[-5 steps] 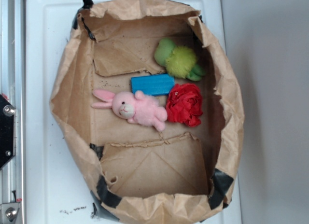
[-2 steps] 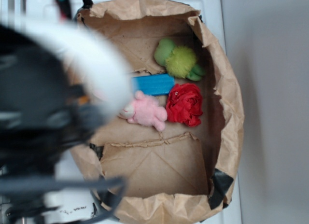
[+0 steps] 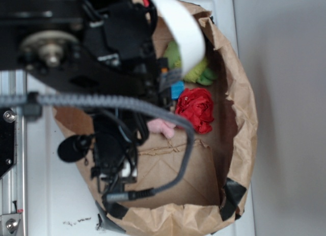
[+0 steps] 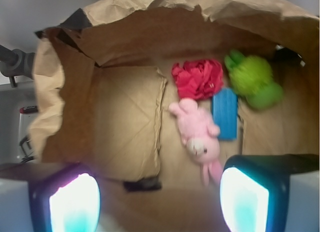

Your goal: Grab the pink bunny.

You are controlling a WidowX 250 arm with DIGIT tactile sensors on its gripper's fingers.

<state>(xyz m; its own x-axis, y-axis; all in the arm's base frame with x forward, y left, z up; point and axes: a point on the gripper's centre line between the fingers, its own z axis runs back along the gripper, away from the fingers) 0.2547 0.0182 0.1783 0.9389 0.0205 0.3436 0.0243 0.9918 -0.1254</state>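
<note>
The pink bunny [image 4: 197, 134] lies on the floor of the brown paper bag [image 4: 65, 107], near the middle; in the wrist view its feet touch the red ruffled toy [image 4: 198, 79], the blue block [image 4: 225, 113] lies just beside its body, and the fuzzy green plush [image 4: 252, 79] sits behind the block; its head and ears point toward the camera. In the exterior view the arm covers most of the bag, and only a small pink part of the bunny [image 3: 162, 127] shows beside the red toy [image 3: 195, 110].

The gripper [image 4: 157, 199] is spread wide; its two fingers [image 4: 242, 202] stand far apart at the lower edge of the wrist view, with nothing between them; it hangs above the bag, and the bunny is nearer to the right finger than to the middle of the gap.

The bunny looks like a light, soft plush; I judge that it will compress easily under the fingers and will not slip much, because the fabric is fuzzy; it is not fragile. The best place to take hold seems to be the round body or the head, across the narrow side; the thin ears may bend and slide out. One finger must go down between the bunny and the blue block, where the space is small; so the gripper probably has to shift sideways first, then descend.
</note>
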